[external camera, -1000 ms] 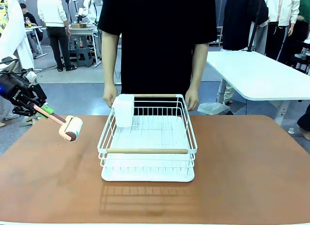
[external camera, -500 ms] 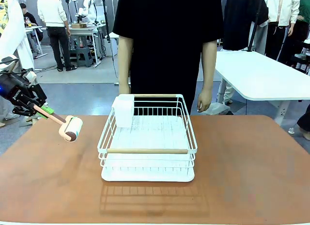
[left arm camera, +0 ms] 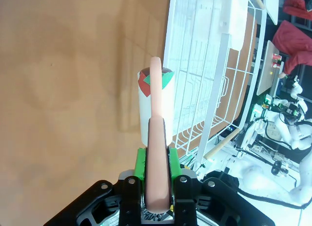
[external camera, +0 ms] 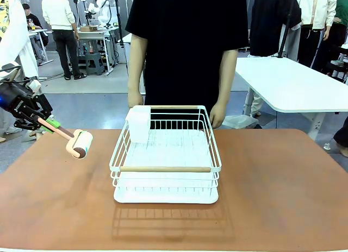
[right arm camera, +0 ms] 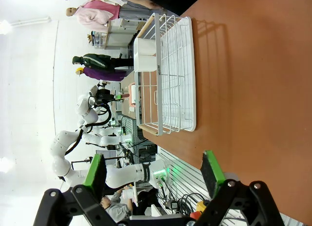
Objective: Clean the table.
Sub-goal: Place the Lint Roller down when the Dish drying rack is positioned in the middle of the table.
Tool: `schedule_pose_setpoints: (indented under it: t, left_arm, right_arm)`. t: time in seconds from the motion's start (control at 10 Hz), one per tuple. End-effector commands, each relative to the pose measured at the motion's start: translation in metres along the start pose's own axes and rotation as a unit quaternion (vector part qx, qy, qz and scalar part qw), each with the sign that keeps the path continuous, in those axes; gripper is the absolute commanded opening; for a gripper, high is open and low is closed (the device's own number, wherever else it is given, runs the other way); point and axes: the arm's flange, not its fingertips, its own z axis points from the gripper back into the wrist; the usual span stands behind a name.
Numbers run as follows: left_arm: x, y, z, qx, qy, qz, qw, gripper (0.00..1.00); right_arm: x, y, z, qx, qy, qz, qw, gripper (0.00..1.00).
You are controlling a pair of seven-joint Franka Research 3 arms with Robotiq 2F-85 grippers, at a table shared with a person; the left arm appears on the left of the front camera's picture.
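Your left gripper (external camera: 48, 123) sits at about 9 o'clock off the counter's left edge, its jaws pinching the pink handle of a lint roller (external camera: 80, 144), which slants down and inward so the roll hangs just above the surface near the left rim; from the left wrist camera you see the same handle (left arm camera: 157, 172) clamped between the green pads, the roll pointing along the fingers with the wire rack just beside it. Your right gripper (right arm camera: 153, 175) hovers off the near right side of the counter with its jaws spread wide and nothing between them. The counter (external camera: 283, 187) is the big reddish-brown top with rounded corners, glossy and bare apart from a white wire dish rack (external camera: 166, 154) at its centre, standing on a white tray, with wooden bars at front and back and a white holder (external camera: 139, 123) hooked on its far left corner. A person (external camera: 187, 45) in a black shirt stands at 12 o'clock, a hand (external camera: 217, 115) hanging just behind the rack's far right corner. A smaller white table (external camera: 293, 83) lies at 2 o'clock, beyond the counter. You have open surface at 3 o'clock, at 6 o'clock in front of the rack, and at 8 o'clock under the roller.
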Motion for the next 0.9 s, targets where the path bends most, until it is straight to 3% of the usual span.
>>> schedule_pose_setpoints:
  t: [0.0, 0.8]
  left_arm:
    - [-0.0025, -0.0017, 0.0022, 0.004, 0.001, 0.000, 1.000, 0.22]
    - [-0.0025, -0.0017, 0.0022, 0.004, 0.001, 0.000, 1.000, 0.22]
  right_arm:
    - [0.0004, 0.0029, -0.0001, 0.008, -0.003, 0.007, 1.000, 1.00]
    - [0.0004, 0.0029, -0.0001, 0.008, -0.003, 0.007, 1.000, 1.00]
